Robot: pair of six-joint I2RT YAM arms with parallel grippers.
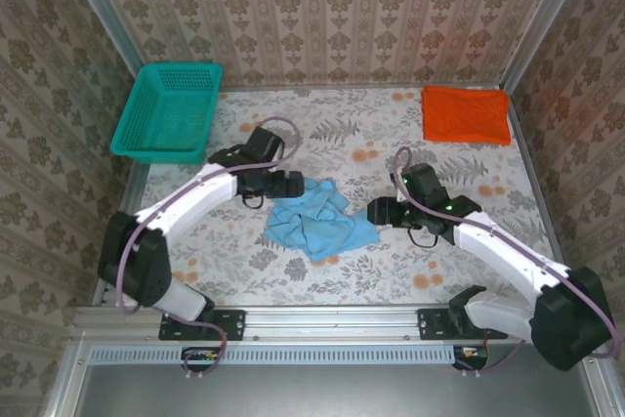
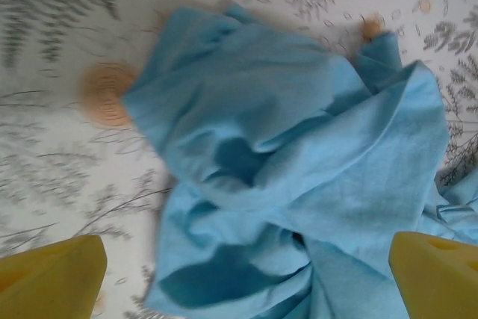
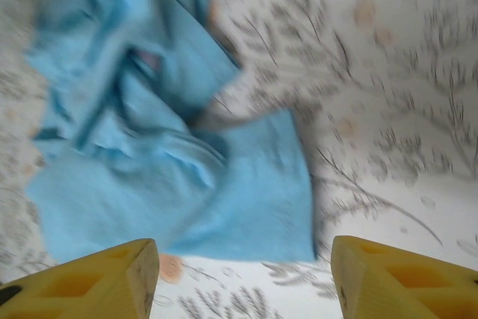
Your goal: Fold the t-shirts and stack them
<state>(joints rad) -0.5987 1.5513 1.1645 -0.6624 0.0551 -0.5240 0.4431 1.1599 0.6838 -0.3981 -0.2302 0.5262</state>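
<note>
Crumpled blue shirt at mid-table, both claws empty.
Top view: light blue t-shirt (image 1: 317, 222) bunched at centre between left gripper (image 1: 293, 185) and right gripper (image 1: 374, 212); orange t-shirt (image 1: 466, 114) folded upper right, bare table (image 1: 391, 280) around.
Left wrist: jaws wide; cloth looks soft and limp.
Right wrist: jaws apart; the flat lower-right hem looks easiest to pinch.

Crumpled blue t-shirt (image 1: 317, 217) mid-table; folded orange t-shirt (image 1: 466, 114) far-right.

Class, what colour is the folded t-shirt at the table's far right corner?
The folded t-shirt is plain bright orange, best in the top external view.
</note>
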